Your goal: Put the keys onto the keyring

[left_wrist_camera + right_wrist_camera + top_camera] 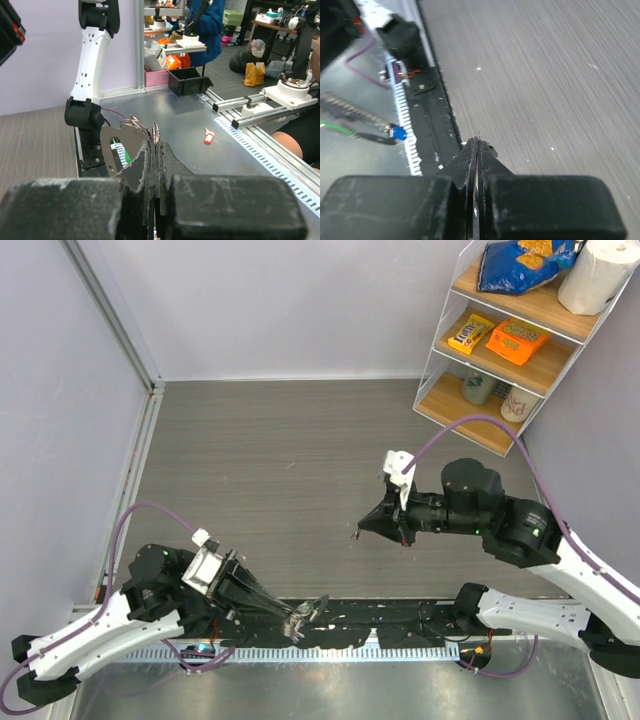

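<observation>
- Left gripper [156, 146]: jaws pinched tight on the rim of the pale grey oval keyring [106, 147], which it holds upright off the surface, above the near edge by the arm bases.
- Jagged silvery bits [134, 122] sit on the ring's top edge. They could be the chain strip or keys already threaded; can't tell.
- Right gripper [478, 146]: jaws closed to a slit, with a thin silver metal key [478, 135] poking out edge-on between the tips. That it is a key is my read. The head colour is hidden.
- That key hangs over the grey wood-grain table [280, 460], well apart from the keyring, so it is not on the ring.
- Small red-tagged piece [208, 136] lies loose on the grey metal bench [185, 120] behind the arms. It may be another key; too small to say.
- Progress, as a judgement: both parts are picked up, and threading is not yet done. What's left is to bring the key to the ring, line its hole up with the loop opening and slide it on, then do the same for any other keys.
</observation>
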Tool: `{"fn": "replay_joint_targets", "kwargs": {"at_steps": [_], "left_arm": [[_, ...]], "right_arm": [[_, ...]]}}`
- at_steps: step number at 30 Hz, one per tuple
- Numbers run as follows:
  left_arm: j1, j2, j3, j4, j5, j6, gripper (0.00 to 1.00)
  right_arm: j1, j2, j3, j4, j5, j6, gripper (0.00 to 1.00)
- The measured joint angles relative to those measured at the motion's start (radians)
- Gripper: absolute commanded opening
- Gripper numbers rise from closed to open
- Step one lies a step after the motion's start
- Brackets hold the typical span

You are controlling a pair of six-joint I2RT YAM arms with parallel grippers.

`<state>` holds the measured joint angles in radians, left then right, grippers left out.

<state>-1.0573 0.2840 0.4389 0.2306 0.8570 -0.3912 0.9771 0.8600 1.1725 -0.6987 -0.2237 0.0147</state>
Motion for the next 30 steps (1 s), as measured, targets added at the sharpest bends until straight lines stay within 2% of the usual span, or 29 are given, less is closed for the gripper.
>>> {"fn": "replay_joint_targets", "kwargs": {"at_steps": [4, 10, 19, 30], "left_arm": [[0.000, 0.036, 0.017, 0.027, 0.034, -0.003, 0.00], [0.000, 0.055, 0.031, 0.050, 0.029, -0.002, 0.00], [0.000, 0.053, 0.033, 0.046, -0.109, 0.018, 0.00], [0.000, 0.042, 0.033, 0.034, -0.248, 0.049, 0.00]], "right_arm": [[0.009, 0.020, 0.122, -0.055, -0.168, -0.083, 0.05], [0.074, 0.073, 0.249, -0.121, -0.296, -0.151, 0.05], [0.196, 0.156, 0.319, -0.178, -0.348, -0.173, 0.05], [0.251, 0.252, 0.364, -0.158, -0.350, -0.123, 0.05]]}}
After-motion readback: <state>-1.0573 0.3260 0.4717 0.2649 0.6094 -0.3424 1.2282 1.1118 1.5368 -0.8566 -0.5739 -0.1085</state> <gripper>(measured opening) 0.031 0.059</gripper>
